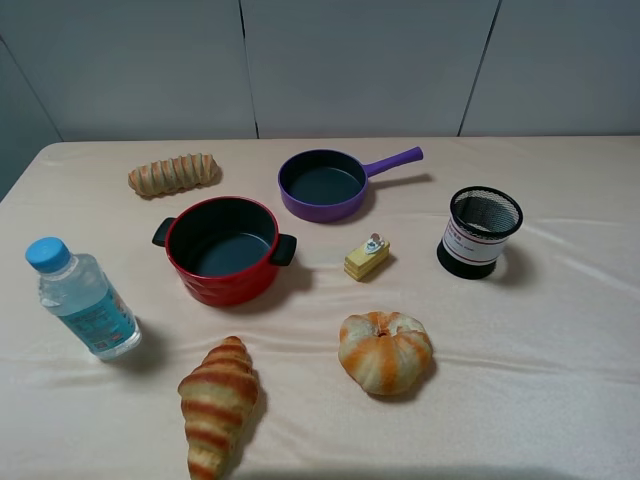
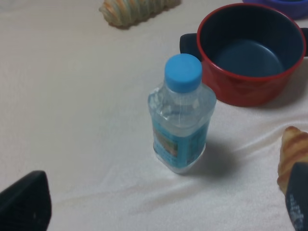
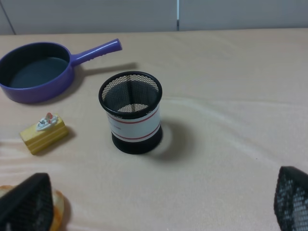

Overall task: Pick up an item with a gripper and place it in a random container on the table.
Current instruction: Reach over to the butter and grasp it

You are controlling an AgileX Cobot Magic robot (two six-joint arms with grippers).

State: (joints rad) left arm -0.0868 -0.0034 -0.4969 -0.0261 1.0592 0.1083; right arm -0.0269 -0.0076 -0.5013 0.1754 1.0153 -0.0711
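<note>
The small yellow cake slice [image 1: 367,257] with a white-and-red topping lies on the peach cloth table [image 1: 560,330], between the red pot and the black mesh cup [image 1: 481,231]. The right wrist view shows the slice [image 3: 43,133] and the upright, empty cup [image 3: 131,111] with its white label band. My right gripper [image 3: 159,202] is open; its fingers [image 3: 26,202] stand wide apart, short of the cup. My left gripper [image 2: 161,207] is open, its fingers [image 2: 24,202] well apart, near the water bottle [image 2: 180,115]. Neither gripper shows in the exterior high view.
A red two-handled pot [image 1: 222,248] and a purple long-handled pan [image 1: 325,184] stand at centre. A water bottle [image 1: 82,299] is at the left, a croissant [image 1: 217,403] and a round bun [image 1: 385,350] in front, a long striped bread [image 1: 174,173] at the back left.
</note>
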